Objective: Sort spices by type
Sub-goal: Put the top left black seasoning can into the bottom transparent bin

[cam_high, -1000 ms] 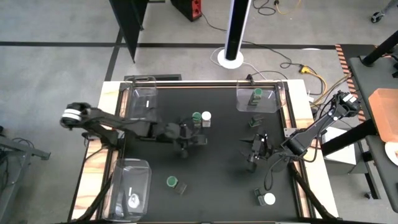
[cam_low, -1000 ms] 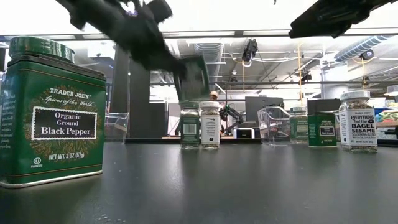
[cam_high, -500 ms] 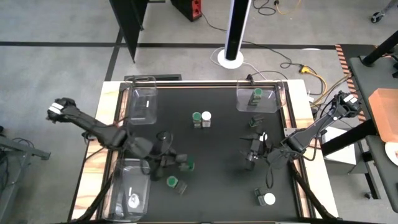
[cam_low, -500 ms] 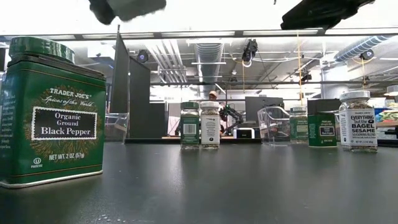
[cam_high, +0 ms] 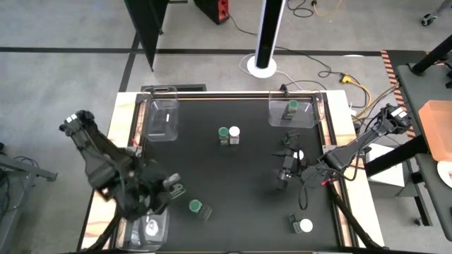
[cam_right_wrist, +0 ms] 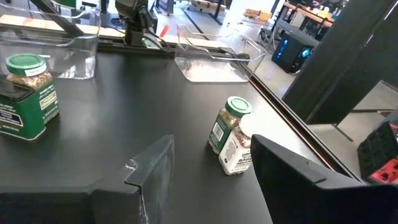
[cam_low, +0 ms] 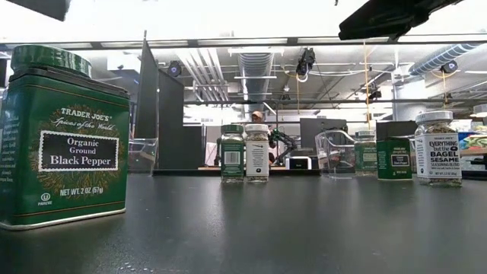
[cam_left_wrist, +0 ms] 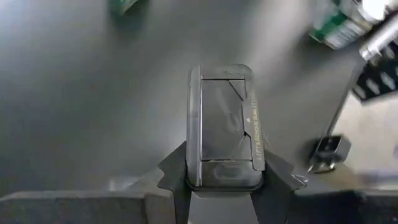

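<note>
Risk sits with the left gripper [cam_left_wrist: 225,180], whose fingers clamp a dark tin [cam_left_wrist: 225,127] by its lower end above the near-left tray [cam_high: 152,229], where a careless release could tip it, while the right gripper [cam_high: 286,176] hangs open right of the paired jars [cam_high: 229,134]

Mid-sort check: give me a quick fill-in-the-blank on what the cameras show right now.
1. The ____ end effector is shut on a rectangular spice tin.
2. The far-right clear tray holds one spice jar with a ____ lid.
3. At mid-table, a green-lidded jar stands beside a ____-lidded jar.
4. The right end effector is ____ and holds nothing.

Missing words: left; green; white; open
</note>
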You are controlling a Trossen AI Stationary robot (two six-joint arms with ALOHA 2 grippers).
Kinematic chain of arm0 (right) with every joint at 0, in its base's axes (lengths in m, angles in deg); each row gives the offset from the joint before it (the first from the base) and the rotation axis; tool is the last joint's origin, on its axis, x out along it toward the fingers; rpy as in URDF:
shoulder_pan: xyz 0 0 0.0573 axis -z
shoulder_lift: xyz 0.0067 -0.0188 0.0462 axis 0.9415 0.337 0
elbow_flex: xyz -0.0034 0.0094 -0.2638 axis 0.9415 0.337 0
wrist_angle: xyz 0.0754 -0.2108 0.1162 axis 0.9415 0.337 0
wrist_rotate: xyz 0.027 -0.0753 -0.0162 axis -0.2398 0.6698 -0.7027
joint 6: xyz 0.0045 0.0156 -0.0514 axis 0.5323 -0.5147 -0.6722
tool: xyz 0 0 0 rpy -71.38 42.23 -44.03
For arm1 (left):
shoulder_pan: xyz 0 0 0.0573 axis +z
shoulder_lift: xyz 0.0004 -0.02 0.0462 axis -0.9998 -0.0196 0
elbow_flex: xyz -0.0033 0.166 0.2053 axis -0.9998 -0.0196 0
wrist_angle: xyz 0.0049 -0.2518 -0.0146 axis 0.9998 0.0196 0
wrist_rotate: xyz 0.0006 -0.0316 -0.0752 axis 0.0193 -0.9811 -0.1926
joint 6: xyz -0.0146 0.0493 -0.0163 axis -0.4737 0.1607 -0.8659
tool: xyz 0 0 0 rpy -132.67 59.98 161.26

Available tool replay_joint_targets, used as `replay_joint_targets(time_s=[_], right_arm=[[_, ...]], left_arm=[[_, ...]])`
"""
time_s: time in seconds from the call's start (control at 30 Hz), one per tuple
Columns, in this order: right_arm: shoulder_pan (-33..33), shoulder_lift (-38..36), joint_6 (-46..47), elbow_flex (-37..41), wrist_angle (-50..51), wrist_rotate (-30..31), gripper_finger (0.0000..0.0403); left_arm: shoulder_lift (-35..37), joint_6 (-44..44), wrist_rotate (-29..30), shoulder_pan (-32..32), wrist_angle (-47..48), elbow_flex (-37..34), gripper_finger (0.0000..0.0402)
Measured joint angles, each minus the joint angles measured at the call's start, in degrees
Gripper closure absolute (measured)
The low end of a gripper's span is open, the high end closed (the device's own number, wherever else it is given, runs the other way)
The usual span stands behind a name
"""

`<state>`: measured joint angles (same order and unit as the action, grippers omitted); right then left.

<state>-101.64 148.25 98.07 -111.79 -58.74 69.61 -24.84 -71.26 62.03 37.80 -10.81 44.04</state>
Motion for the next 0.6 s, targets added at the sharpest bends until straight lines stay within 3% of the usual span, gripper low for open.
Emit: replay_joint_targets(time_s=[0.1,0.27,0.6], right_arm=[[0.0,0.0,0.0,0.0,-0.5,-0.1,0.0200],[0.0,0.0,-3.5,0.0,-4.1,-0.1,0.0200],[1.3,0.0,-9.1,-0.4,-8.8,-5.7,0.0200]], left_arm=[[-4.9,-13.0,-0.6,-4.4,6.3,3.8,0.0295],[-13.0,-27.0,-9.0,-7.9,17.2,11.9,0.0295],[-25.1,-33.9,-16.0,-9.4,16.7,23.4,0.0295]])
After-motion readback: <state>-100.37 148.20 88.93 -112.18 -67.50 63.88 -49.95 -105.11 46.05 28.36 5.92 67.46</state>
